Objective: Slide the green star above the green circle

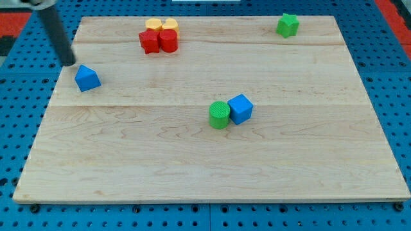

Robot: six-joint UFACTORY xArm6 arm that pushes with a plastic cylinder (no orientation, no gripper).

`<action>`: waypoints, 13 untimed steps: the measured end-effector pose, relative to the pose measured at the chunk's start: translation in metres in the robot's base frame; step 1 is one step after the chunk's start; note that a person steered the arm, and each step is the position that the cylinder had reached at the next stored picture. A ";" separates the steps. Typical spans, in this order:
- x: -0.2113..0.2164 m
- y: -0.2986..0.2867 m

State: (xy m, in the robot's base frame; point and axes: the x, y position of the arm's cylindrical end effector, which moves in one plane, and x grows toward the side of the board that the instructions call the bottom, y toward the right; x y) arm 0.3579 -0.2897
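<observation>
Nearest the view's bottom, the wooden board [192,173] lies bare across its lower half, resting on a blue pegboard table [13,128] that shows on all sides. Further up, near the middle, the green circle [219,115] stands touching a blue cube [240,108], which sits just to its right in the view.

Higher again and over at the view's left edge of the board sits a blue block [87,78], wedge-like or triangular as far as can be made out. My tip [69,63] rests just above and to the left of that block, close beside it, though whether they touch cannot be told. The rod leans up toward the view's top left corner. It is a plain rod with nothing to open or close, and it holds nothing.

Toward the view's top, left of centre, four blocks cluster together: two red blocks [158,41] in front, touching each other, and two yellow blocks [161,25] right behind them.

Farthest off, near the board's top right corner, the green star [288,25] stands alone, well apart from the green circle and from my tip.
</observation>
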 end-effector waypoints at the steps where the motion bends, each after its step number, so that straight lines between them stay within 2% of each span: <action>1: 0.023 0.062; 3: 0.054 0.272; 4: 0.039 0.266; 5: -0.020 0.297; 6: -0.021 0.430; 7: -0.108 0.510; 8: -0.158 0.502; 9: -0.144 0.402; 10: -0.058 0.351; 11: -0.041 0.385; 12: -0.049 0.450; 13: -0.001 0.429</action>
State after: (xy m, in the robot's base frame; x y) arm 0.3571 0.1393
